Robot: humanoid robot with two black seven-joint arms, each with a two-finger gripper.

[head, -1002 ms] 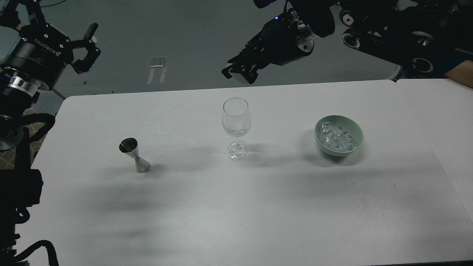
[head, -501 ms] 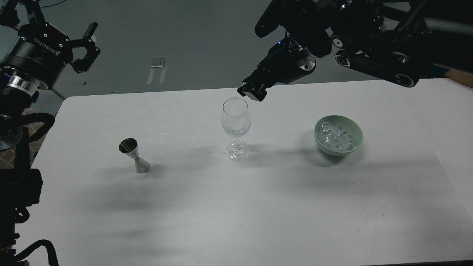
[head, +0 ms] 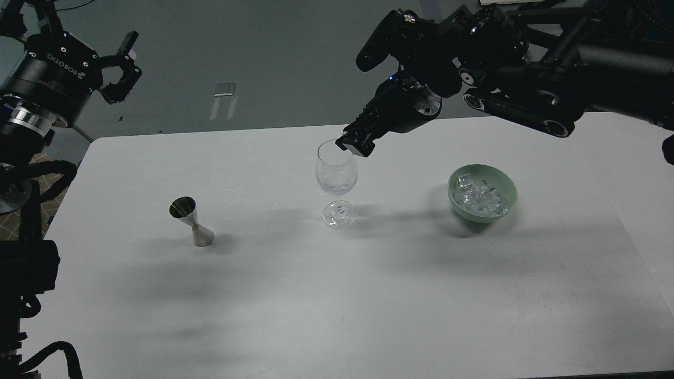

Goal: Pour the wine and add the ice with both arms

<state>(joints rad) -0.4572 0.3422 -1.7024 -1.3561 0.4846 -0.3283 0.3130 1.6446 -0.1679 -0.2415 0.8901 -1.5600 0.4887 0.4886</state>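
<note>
A clear wine glass (head: pixel 337 171) stands upright at the table's middle. Glints show low in its bowl, but I cannot tell whether wine is in it. My right gripper (head: pixel 354 146) hangs just above the glass's right rim. Its fingers are close together with a small pale piece, seemingly ice, at the tips. More ice (head: pixel 479 197) fills a green bowl (head: pixel 506 181) to the right. A silver jigger (head: pixel 192 221) stands at the left. My left gripper (head: pixel 122 66) is open and empty, raised beyond the table's far left corner.
The white table (head: pixel 337 295) has its far edge just behind the glass, and a second table top (head: pixel 632 158) adjoins it on the right. My right arm (head: pixel 526 95) spans above the far right of the table, over the bowl.
My right gripper has come down to just over the glass's rim. The left arm, glass, jigger and bowl have not moved.
</note>
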